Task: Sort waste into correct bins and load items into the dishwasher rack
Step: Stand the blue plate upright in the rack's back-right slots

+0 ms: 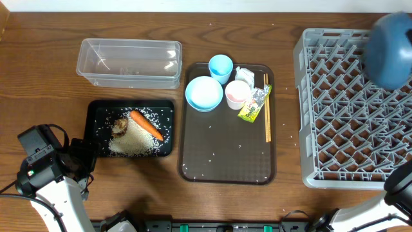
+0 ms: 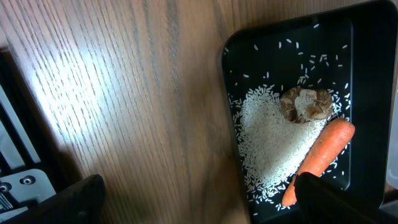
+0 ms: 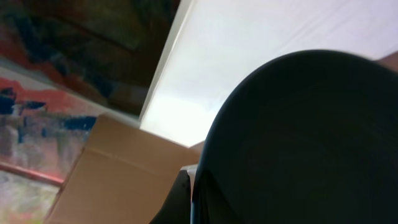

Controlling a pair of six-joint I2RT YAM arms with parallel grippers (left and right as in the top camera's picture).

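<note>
Drop risk for the blue plate (image 1: pixel 389 48).
Overhead, it hung above the dishwasher rack (image 1: pixel 341 129), at its far corner. Left wrist: left gripper (image 2: pixel 205 214) spread, well left of the rack. Right wrist: right gripper (image 3: pixel 189 199) apparently pinched the plate; a slip would hit pegs.

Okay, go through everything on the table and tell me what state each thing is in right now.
tub: empty
black tray: holds rice, lump, carrot
bowl: upright, empty
blue cup: upright, empty
pink cup: upright, empty
paper: crumpled
rack: no dishes visible inside
plate: held up over rack
left gripper: open, empty
</note>
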